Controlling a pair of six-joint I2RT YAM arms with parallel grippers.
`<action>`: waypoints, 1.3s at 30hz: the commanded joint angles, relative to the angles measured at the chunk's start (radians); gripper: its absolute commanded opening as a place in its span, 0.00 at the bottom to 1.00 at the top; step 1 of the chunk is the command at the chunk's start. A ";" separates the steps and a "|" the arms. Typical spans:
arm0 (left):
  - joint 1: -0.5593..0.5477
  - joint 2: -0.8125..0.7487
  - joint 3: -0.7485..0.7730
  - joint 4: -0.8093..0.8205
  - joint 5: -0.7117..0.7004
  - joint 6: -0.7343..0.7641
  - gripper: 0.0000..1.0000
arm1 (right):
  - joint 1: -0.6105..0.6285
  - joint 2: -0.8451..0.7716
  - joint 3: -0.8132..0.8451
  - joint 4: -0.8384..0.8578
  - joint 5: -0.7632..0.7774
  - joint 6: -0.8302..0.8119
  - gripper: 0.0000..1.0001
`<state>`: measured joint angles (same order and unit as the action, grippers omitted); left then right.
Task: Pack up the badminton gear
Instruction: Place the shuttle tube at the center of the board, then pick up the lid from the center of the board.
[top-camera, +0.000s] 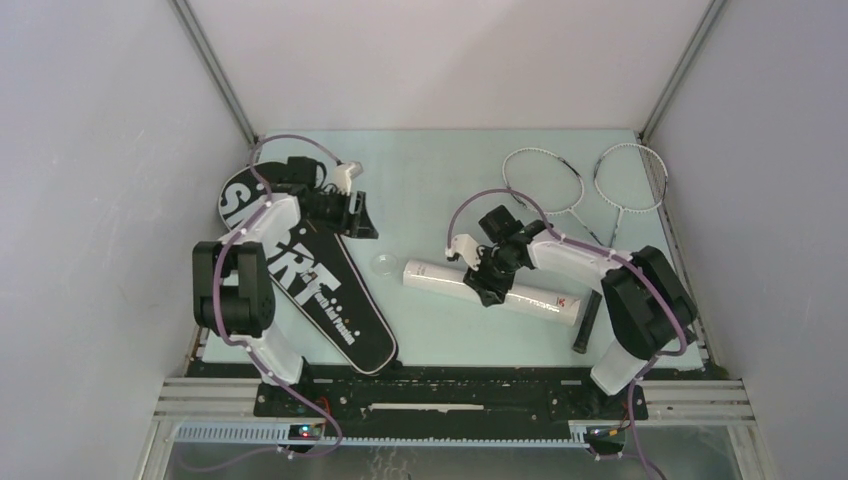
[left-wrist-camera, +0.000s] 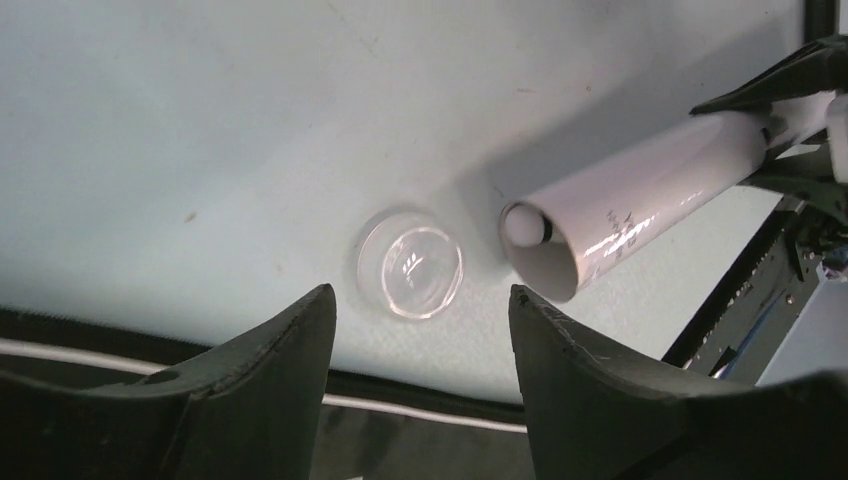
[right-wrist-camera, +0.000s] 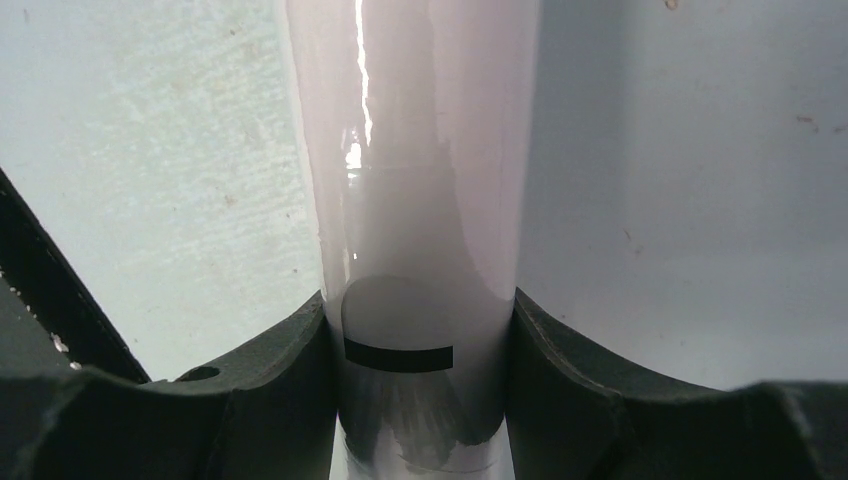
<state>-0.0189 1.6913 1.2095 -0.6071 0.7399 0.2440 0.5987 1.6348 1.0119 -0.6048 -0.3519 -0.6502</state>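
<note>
The long white tube (top-camera: 500, 292) lies on the table, its open end to the left. My right gripper (top-camera: 490, 282) is shut on its middle; in the right wrist view both fingers press the tube (right-wrist-camera: 420, 180) at the gripper (right-wrist-camera: 420, 310). A shuttlecock's white cork (left-wrist-camera: 524, 225) shows inside the tube's open mouth (left-wrist-camera: 600, 215); other shuttlecocks are hidden. A clear round lid (left-wrist-camera: 410, 263) lies beside the mouth. My left gripper (left-wrist-camera: 420, 292) is open and empty, hovering near the lid; from above it (top-camera: 362, 222) is over the black "SPORT" bag (top-camera: 310, 285). Two racquets (top-camera: 545, 180) (top-camera: 630, 178) lie at the back right.
The clear lid (top-camera: 385, 264) sits between the bag and the tube. A black racquet handle (top-camera: 586, 320) lies by the tube's right end. The bag's edge with its white piping (left-wrist-camera: 420, 410) runs under my left fingers. Grey walls close in both sides.
</note>
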 joint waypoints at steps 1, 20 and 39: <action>-0.046 0.032 -0.011 0.116 -0.050 -0.101 0.68 | 0.017 0.064 0.088 -0.012 0.061 0.017 0.27; 0.015 -0.162 -0.161 0.177 -0.057 -0.083 0.74 | 0.074 0.037 0.227 -0.060 0.097 0.020 1.00; 0.376 -0.475 -0.202 0.133 -0.004 -0.138 0.76 | 0.274 0.621 1.058 -0.183 0.045 0.185 0.98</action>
<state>0.3035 1.2827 1.0443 -0.4808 0.7132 0.1337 0.8455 2.1769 1.9774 -0.7406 -0.2932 -0.5232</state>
